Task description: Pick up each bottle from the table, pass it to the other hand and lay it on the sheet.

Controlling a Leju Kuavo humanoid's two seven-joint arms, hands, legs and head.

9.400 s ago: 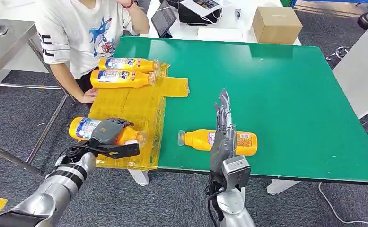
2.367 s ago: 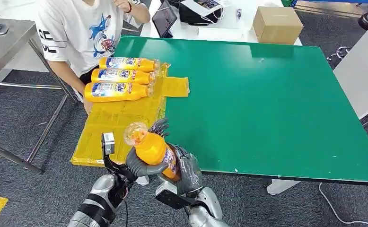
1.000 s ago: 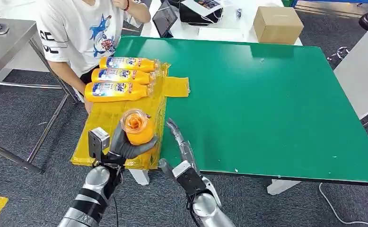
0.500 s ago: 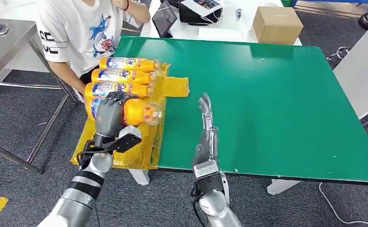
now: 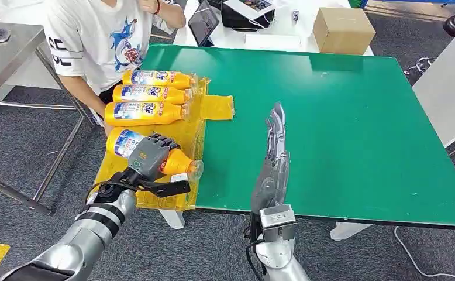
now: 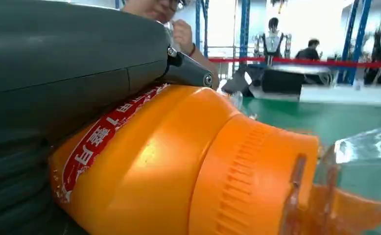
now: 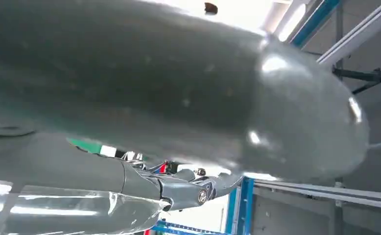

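My left hand (image 5: 149, 156) grips an orange bottle (image 5: 126, 142) with a blue and white label, lying on its side over the yellow sheet (image 5: 149, 132), its clear cap toward the green table (image 5: 342, 117). The left wrist view shows the same orange bottle (image 6: 178, 161) up close, pressed under my left hand (image 6: 56, 73). Three more orange bottles (image 5: 149, 93) lie side by side at the sheet's far end. My right hand (image 5: 275, 146) stands over the table's near part, fingers straight and apart, holding nothing; the right hand (image 7: 178, 88) is a grey blur in its wrist view.
A person in a white shirt (image 5: 96, 41) sits at the table's far left corner, close to the sheet. A cardboard box (image 5: 342, 29) and a laptop (image 5: 204, 23) stand on a white table behind. A grey table (image 5: 9, 52) is at the far left.
My left hand has moved the bottle toward me over the sheet's near part. My right hand has barely moved over the green table, still holding nothing.
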